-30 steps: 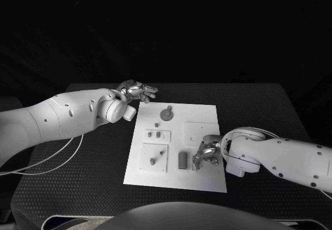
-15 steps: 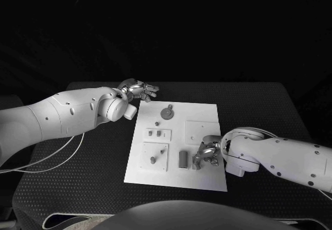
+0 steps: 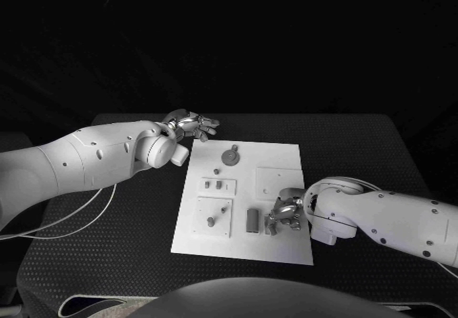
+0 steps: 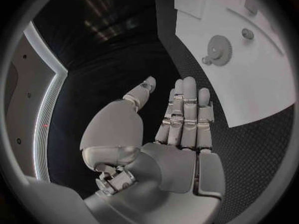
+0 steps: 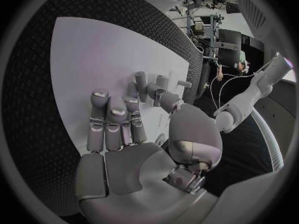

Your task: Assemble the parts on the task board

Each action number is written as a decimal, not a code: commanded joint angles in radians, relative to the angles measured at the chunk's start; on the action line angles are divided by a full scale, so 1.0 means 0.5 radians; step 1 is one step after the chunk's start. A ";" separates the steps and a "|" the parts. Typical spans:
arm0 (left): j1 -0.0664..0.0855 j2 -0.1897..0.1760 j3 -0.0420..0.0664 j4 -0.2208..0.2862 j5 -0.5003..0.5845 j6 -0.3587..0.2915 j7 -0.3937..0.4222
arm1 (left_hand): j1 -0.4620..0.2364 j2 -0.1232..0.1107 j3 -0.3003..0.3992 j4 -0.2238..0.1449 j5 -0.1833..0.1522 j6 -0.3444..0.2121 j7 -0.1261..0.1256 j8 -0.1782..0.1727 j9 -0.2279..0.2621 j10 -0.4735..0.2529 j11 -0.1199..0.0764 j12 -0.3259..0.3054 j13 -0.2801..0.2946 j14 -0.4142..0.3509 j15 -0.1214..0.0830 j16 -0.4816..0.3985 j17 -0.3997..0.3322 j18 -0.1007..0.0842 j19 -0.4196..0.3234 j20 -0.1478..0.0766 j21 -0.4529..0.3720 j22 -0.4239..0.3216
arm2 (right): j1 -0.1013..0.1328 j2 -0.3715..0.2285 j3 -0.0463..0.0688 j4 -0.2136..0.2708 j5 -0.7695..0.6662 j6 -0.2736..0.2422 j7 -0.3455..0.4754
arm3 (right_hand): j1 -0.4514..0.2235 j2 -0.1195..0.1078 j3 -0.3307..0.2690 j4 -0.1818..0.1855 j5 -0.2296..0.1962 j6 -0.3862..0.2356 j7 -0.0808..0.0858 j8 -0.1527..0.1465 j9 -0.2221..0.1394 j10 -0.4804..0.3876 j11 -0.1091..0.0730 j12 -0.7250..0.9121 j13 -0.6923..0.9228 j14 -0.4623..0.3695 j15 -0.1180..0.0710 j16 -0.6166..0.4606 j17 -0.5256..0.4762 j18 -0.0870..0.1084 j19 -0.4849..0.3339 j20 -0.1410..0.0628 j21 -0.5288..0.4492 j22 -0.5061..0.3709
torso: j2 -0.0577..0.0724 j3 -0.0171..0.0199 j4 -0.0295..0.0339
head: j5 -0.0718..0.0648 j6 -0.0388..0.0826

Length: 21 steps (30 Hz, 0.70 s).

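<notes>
The white task board point(image 3: 243, 202) lies in the middle of the black table point(image 3: 382, 146), with small grey parts on it — a gear point(image 3: 230, 157) near its far edge, a cylinder point(image 3: 252, 220) near its near edge. The right hand point(image 3: 282, 214) hangs over the board just beside the cylinder; whether it grasps anything cannot be told. The left hand point(image 3: 194, 124) hovers off the board's far left corner — fingers extended, released.

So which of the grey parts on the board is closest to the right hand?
The upright block near the board's front edge, just beside the right hand.
</notes>
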 commanded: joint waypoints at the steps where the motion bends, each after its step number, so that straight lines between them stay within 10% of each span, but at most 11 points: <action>1: 0.002 0.004 0.001 0.002 -0.008 0.031 0.008 | -0.006 0.004 0.004 0.005 0.005 -0.019 0.000 0.009 -0.002 -0.005 0.002 0.003 0.002 0.004 0.003 -0.007 0.002 -0.009 -0.011 -0.080 -0.011 0.002 | -0.009 0.010 -0.004 0.003 0.004 -0.007 0.048 | -0.035 0.006 -0.006 0.027 -0.030 -0.018 0.028 -0.007 -0.005 0.000 -0.011 0.013 0.002 0.006 -0.016 0.004 0.003 0.025 -0.003 -0.007 0.006 -0.003 | 0.000 -0.0014 -0.001 | 0.000 -0.001; 21: 0.002 0.004 0.001 0.001 -0.011 0.034 0.004 | -0.007 0.003 0.004 0.007 0.005 -0.020 0.000 0.009 -0.003 -0.006 0.003 0.003 0.002 0.003 0.004 -0.009 0.003 -0.009 -0.011 -0.080 -0.013 0.004 | -0.010 0.010 -0.004 0.018 0.010 0.036 0.086 | -0.206 0.079 0.092 0.128 -0.171 0.027 0.010 0.011 -0.024 0.023 -0.028 0.019 0.001 0.014 -0.026 0.010 0.009 0.025 0.000 -0.014 0.015 0.000 | -0.001 -0.0002 -0.002 | 0.000 -0.004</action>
